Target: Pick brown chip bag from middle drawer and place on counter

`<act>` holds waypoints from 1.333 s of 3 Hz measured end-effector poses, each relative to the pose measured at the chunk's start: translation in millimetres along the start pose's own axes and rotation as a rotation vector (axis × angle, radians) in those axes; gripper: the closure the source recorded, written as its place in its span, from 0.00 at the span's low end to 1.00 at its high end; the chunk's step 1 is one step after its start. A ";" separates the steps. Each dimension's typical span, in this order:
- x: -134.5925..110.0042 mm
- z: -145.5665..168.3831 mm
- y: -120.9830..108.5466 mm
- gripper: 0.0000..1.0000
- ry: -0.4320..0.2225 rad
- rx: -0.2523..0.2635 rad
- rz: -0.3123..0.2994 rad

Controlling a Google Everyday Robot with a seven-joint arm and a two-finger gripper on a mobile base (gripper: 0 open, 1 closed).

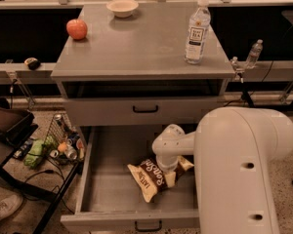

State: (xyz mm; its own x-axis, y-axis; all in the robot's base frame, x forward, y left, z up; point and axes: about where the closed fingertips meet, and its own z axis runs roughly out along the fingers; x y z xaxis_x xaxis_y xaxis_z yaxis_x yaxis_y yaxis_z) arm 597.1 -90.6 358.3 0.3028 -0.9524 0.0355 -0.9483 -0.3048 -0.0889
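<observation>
The middle drawer (107,189) is pulled open at the bottom of the grey cabinet. The brown chip bag (149,178) lies flat on its floor, right of centre, cream end toward the front. My gripper (167,165) points straight down into the drawer, right over the bag's far right part and at or touching it. A cream finger shows below its white wrist. The counter (141,48) is the cabinet's flat grey top. My large white arm link (239,174) covers the drawer's right side.
On the counter stand a red apple (76,29), a cream bowl (122,7) and a water bottle (197,30). A shut drawer front (145,109) sits above the open one. Clutter with cans (63,145) lies on the floor to the left.
</observation>
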 end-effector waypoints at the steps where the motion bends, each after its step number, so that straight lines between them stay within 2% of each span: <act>1: 0.0 0.2 0.1 0.50 0.000 0.000 0.000; 3: 0.3 -8.3 -0.6 0.96 0.000 0.000 0.000; 4: 0.6 -12.8 -0.8 1.00 0.000 0.000 0.000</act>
State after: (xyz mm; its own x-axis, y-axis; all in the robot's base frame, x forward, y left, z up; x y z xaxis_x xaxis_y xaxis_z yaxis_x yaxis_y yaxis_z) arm 596.8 -90.8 371.0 0.3025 -0.9525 0.0357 -0.9484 -0.3045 -0.0885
